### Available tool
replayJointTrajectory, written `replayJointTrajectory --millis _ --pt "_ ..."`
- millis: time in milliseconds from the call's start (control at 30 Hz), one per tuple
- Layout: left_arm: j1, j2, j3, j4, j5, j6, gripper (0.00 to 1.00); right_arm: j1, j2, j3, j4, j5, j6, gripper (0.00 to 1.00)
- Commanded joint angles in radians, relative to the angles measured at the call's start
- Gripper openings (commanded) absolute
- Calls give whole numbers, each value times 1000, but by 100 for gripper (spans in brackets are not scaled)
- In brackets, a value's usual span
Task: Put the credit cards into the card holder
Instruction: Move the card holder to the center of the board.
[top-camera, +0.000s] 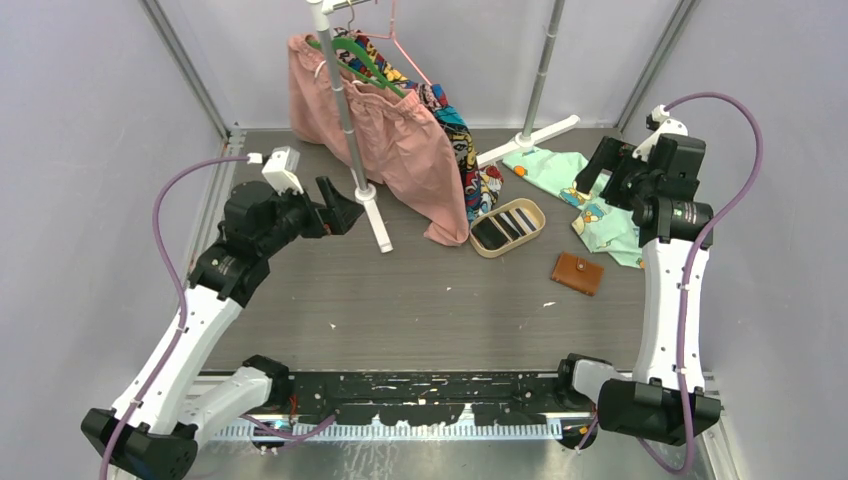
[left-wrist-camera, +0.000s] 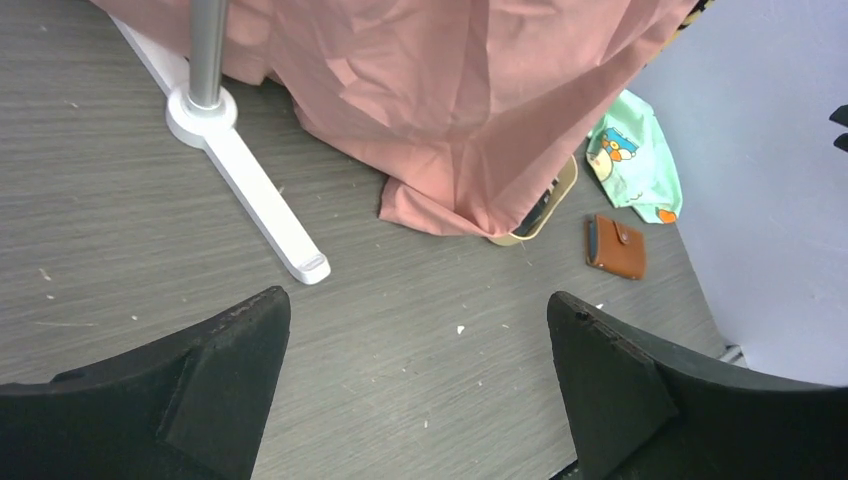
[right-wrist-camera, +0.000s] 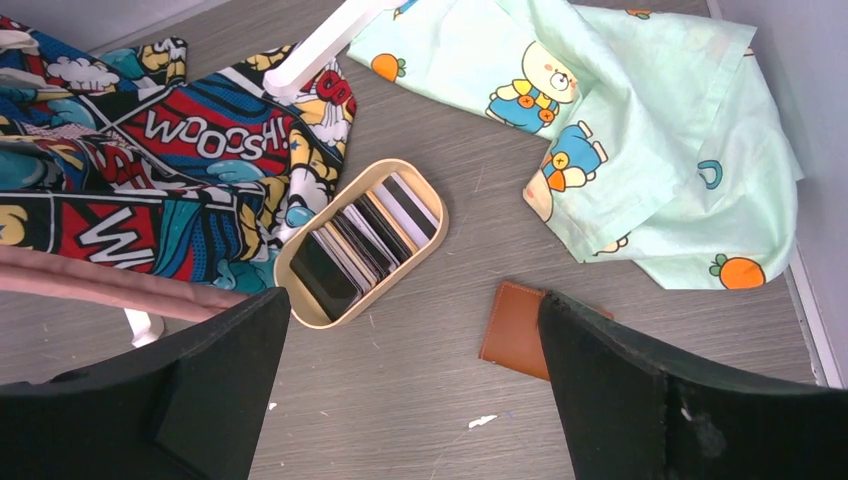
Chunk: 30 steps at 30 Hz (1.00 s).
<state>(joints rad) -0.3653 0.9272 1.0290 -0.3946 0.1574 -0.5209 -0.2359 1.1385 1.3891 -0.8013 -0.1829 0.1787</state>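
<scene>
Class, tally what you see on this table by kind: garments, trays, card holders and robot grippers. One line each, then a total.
Garments: 3 (pink garment, comic-print garment, mint-green garment)
Trays: 1 (oval beige tray)
Card holders: 1 (brown card holder)
Grippers: 2 (left gripper, right gripper, both open)
Total: 7
</scene>
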Motion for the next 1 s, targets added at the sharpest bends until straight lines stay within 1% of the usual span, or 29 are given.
replayJointTrajectory --millis 0,100,200,267,300,367,400,467,567,667,733,800,900,967 --pt "4 -54 -58 123 68 -58 100 -2 -51 3 17 -54 -23 100" --pt "5 -57 -95 152 92 -109 100 -2 -80 -34 -7 -193 -156 100" --pt "5 -44 -128 163 111 -177 100 -2 -122 -99 -73 -404 -416 100" --pt "5 -38 -164 184 122 -214 100 -3 -142 -164 -127 -476 -553 99" --pt "5 -37 -185 198 125 -234 100 -3 -145 -187 -142 -476 -575 100" --pt "5 -40 -235 228 127 -259 100 -2 -136 -226 -154 -428 -588 99" --pt "5 -43 -260 246 131 -266 99 -2 -122 -237 -180 -407 -620 99" --pt "5 -53 -307 279 133 -280 99 -3 -79 -242 -248 -371 -697 100" --pt "5 -72 -373 324 143 -291 98 -3 2 -248 -332 -324 -767 100" --pt "5 -90 -417 340 149 -289 97 -5 96 -254 -371 -296 -805 100" --pt "5 -105 -439 356 158 -289 97 -10 137 -262 -369 -288 -825 99" --pt "4 -116 -475 385 173 -299 97 -16 167 -278 -332 -265 -829 99" --pt "5 -123 -518 451 188 -325 95 -19 221 -292 -269 -230 -846 95" --pt "5 -123 -529 475 207 -327 94 -19 275 -285 -253 -220 -878 90"
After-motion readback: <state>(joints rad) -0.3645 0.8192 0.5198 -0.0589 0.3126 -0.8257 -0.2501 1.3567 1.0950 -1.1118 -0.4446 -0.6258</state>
